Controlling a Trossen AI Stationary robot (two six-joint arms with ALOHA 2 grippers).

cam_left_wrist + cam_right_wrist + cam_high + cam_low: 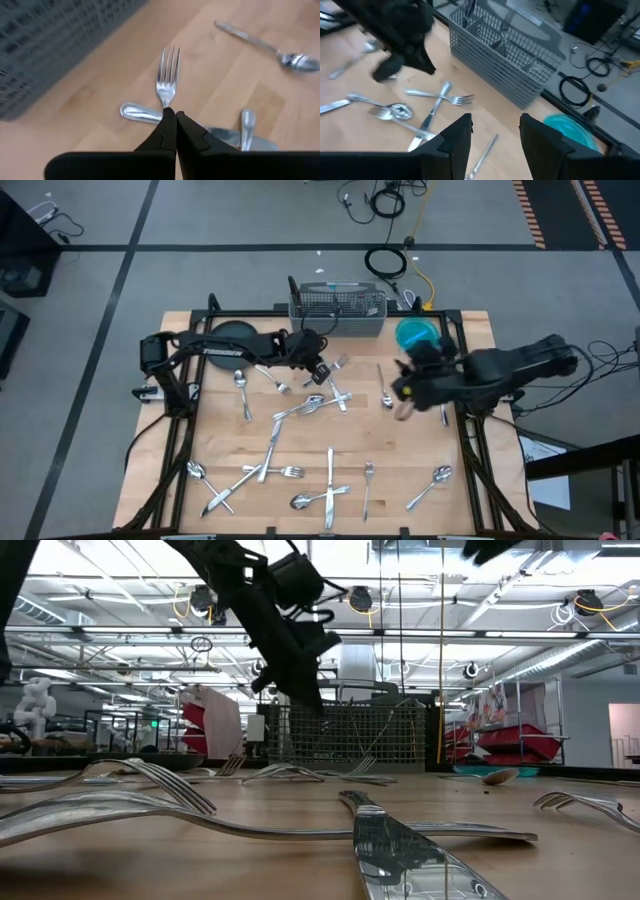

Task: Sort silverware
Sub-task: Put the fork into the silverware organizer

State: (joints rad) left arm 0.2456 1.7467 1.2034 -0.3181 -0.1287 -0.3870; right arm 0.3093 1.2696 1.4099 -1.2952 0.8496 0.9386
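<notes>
Steel forks, spoons and knives, the silverware (300,442), are seen scattered across the wooden surface (400,455), mostly on the near side of the wire caddy (337,310), where a few pieces can already be made out inside. The left gripper (322,368) is held low just in front of that caddy, its fingers (169,131) clenched together; a fork (167,80) lies directly beyond the tips, but whether its neck is pinched between them cannot be told, since the tips cover it. That low, tilted pose is judged to suit a pick from the flat boards. The right gripper (405,388) is in motion off the caddy's right end, near a teal bowl (415,334), fingers (458,134) released and holding nothing. A dark plate (228,340) beside the caddy is partly hidden by the left arm.
</notes>
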